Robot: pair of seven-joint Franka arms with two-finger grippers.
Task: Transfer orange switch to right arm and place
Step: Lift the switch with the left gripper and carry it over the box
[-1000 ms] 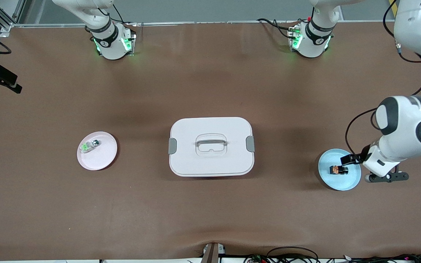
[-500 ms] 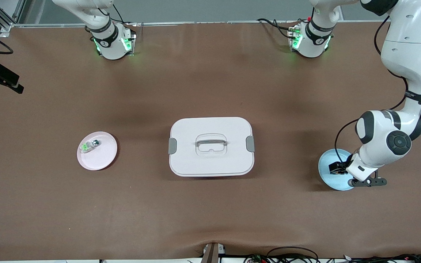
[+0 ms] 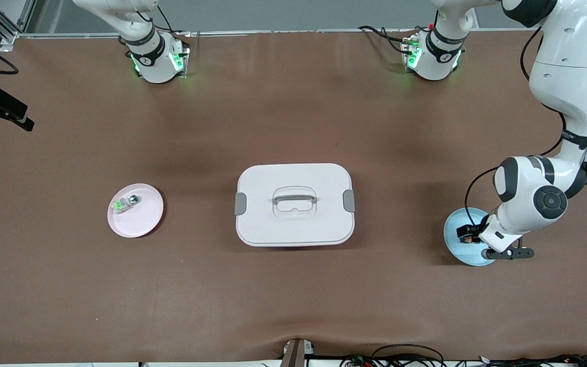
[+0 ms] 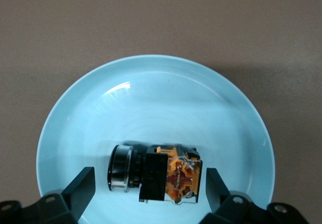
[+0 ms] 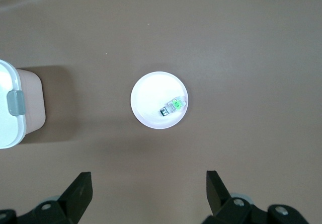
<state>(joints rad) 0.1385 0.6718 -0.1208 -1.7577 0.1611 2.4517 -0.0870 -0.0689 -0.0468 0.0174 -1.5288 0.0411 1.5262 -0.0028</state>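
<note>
Orange switch (image 4: 157, 173) lying on its side in a light blue plate (image 4: 90, 113), at the left arm's end of the brown surface (image 3: 293, 295). Black body, orange face, a round silver ring at one end. Also seen in the front view (image 3: 467, 236), mostly hidden under the arm.

Left end effector (image 4: 151, 186) low over the blue plate (image 3: 455, 239), fingers (image 4: 83, 183) spread wide, one on each side of the switch. Not clenched, not touching the switch, a gap on both sides. Nothing held. In the front view (image 3: 471, 235) just a bit of black showing under the white wrist.

Right end effector (image 5: 150, 189) up high, looking down on a pink plate (image 5: 146, 100). Fingers (image 5: 80, 186) spread wide too, nothing between them. Right arm (image 3: 135, 30) waiting, only its base, lower part and gripper showing in the front view.

On the pink plate (image 3: 145, 224) a small green-and-clear part (image 3: 124, 203), lying toward the plate's edge. Same part in the right wrist view (image 5: 174, 105). Pink plate at the right arm's end of the surface.

In the middle, between the two plates, a white box (image 3: 293, 227) with its lid on, a handle (image 3: 294, 195) on top and grey clips (image 3: 348, 200) at both ends. Well apart from both plates. One corner of the box (image 5: 15, 108) showing in the right wrist view.
</note>
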